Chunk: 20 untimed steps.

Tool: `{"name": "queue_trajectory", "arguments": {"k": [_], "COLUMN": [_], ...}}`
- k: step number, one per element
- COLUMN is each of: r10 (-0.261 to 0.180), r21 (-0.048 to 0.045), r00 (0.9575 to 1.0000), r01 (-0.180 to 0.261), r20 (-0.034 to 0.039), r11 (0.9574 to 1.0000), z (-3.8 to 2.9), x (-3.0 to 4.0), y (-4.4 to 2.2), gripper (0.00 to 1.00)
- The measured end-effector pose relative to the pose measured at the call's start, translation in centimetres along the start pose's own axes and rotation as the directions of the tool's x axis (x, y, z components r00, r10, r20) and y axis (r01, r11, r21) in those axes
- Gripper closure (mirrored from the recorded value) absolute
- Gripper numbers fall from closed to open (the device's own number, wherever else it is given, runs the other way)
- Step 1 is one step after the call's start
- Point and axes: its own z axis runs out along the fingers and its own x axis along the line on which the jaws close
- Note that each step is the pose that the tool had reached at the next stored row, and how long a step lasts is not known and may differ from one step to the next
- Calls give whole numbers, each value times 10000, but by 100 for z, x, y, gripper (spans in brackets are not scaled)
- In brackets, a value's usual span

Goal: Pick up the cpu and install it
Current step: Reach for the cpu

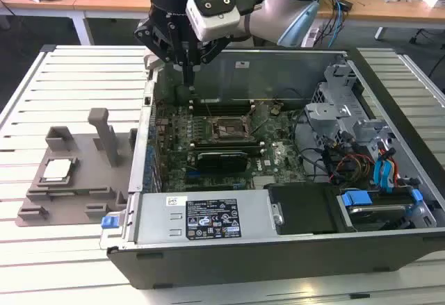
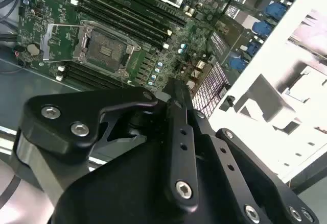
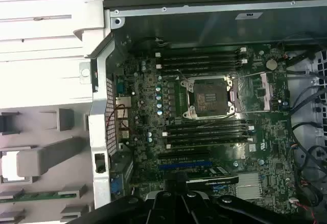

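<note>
The cpu (image 1: 57, 170), a small silvery square chip, lies flat on the grey fixture tray (image 1: 76, 194) at the exterior view's left, outside the computer case. My gripper (image 1: 189, 76) hangs above the case's back left corner, well away from the chip, its fingers pressed together and nothing between them. The black motherboard socket (image 1: 226, 133) sits open in the middle of the green board, below and to the exterior view's right of my fingertips. Both wrist views show the socket (image 2: 104, 48) (image 3: 209, 97) beyond the shut gripper (image 2: 176, 89) (image 3: 179, 179).
The open metal computer case (image 1: 208, 218) holds memory slots (image 3: 202, 60), a graphics card (image 1: 221, 159), a drive cage (image 1: 334, 103) and loose cables (image 1: 354, 166). Its left wall (image 1: 146, 138) stands between socket and tray. A slatted white table (image 1: 69, 76) carries everything.
</note>
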Motion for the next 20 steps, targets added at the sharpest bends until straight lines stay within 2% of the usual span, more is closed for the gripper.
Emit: {"name": "queue_trajectory", "arguments": {"k": [2, 7, 9, 11, 16, 17, 18, 20], "r10": [0, 0, 0, 0, -1, 1, 0, 0], "r21": [0, 0, -1, -1, -1, -1, -1, -1], "r00": [10000, 10000, 10000, 10000, 10000, 10000, 10000, 10000], "r01": [0, 0, 0, 0, 1, -1, 0, 0], "r20": [0, 0, 2, 5, 8, 8, 9, 9], "r11": [10000, 10000, 10000, 10000, 10000, 10000, 10000, 10000], "z": [-4, -8, -11, -14, -17, -19, -21, -23], "x": [155, 309, 446, 540, 662, 707, 793, 892], "y": [-11, -19, -29, -36, -45, -48, -55, -62], "gripper": [89, 89, 89, 89, 89, 89, 89, 89]}}
